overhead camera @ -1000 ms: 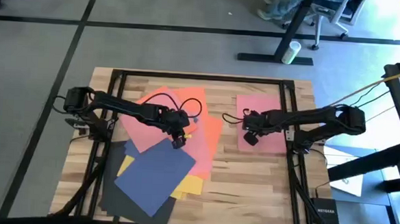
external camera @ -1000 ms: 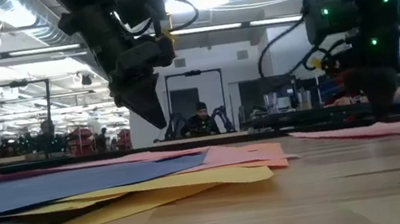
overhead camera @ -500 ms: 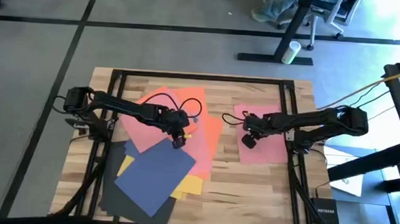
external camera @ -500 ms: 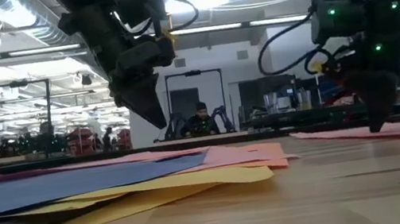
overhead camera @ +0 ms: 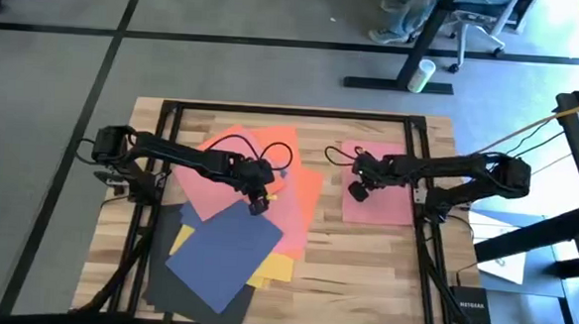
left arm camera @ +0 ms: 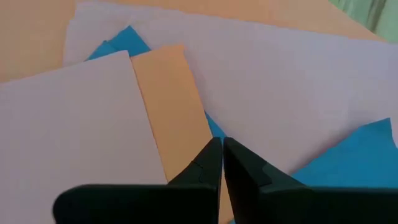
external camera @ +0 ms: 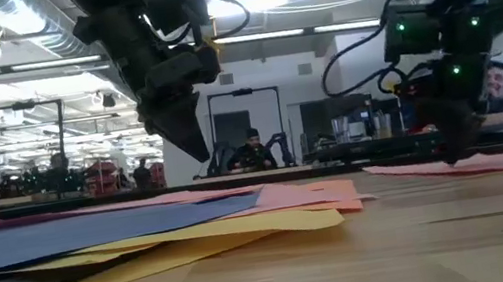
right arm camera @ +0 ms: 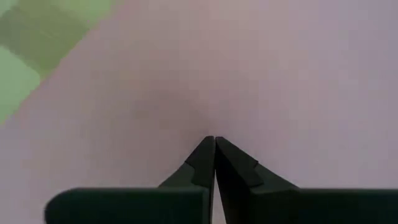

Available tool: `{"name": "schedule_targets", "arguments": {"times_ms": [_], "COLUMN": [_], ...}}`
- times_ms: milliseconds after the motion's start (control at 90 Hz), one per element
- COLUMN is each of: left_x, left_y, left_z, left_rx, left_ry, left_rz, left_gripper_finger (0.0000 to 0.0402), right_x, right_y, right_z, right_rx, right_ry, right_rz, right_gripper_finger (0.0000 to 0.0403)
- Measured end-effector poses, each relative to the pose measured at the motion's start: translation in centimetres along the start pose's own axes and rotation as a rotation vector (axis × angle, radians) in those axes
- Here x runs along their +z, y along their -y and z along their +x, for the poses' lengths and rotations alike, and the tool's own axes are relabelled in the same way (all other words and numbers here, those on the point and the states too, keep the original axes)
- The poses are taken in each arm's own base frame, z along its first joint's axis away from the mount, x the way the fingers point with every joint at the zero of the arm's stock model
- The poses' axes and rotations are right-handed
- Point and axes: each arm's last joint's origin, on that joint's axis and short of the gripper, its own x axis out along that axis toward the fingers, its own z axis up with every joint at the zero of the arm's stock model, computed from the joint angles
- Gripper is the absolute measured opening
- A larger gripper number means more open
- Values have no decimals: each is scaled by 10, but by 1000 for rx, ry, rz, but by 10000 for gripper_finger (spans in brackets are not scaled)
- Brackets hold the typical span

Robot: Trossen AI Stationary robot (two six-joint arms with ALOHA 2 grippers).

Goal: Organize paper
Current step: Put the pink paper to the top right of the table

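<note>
On the wooden surface [overhead camera: 364,250] you have a fanned pile of flat matte sheets: pink [overhead camera: 235,164] and orange [overhead camera: 308,188] on the far side, navy blue [overhead camera: 225,253] over yellow [overhead camera: 274,268], and dark grey-black [overhead camera: 178,295] lowest at the near edge. A single pink sheet [overhead camera: 387,192] lies apart to the right. Your left gripper [overhead camera: 257,206] hangs over the pile, fingers closed and empty. Your right gripper [overhead camera: 355,191] is over the single pink sheet's edge, fingers closed together; you cannot tell whether they touch it.

Wooden table [overhead camera: 364,255] under coloured paper [overhead camera: 227,246]
</note>
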Motion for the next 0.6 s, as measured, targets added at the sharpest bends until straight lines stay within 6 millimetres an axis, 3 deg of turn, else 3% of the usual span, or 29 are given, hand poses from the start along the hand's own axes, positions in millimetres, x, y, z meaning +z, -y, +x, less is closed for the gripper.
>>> {"name": "schedule_targets", "arguments": {"times_ms": [200,600], "left_x": [-1,-2], "left_y": [2,8], "left_z": [0,-1], "left_rx": [-3,-13], "left_ry": [-1,-2], "left_rz": [-10,-24], "left_gripper_finger": [0,0], "right_x": [6,-11], "right_y": [-4,-1], "right_z": [-7,-10], "right_rx": [80,175], "right_ry": [-34,-272], "right_rz": [-2,-8], "right_gripper_finger": [0,0]}}
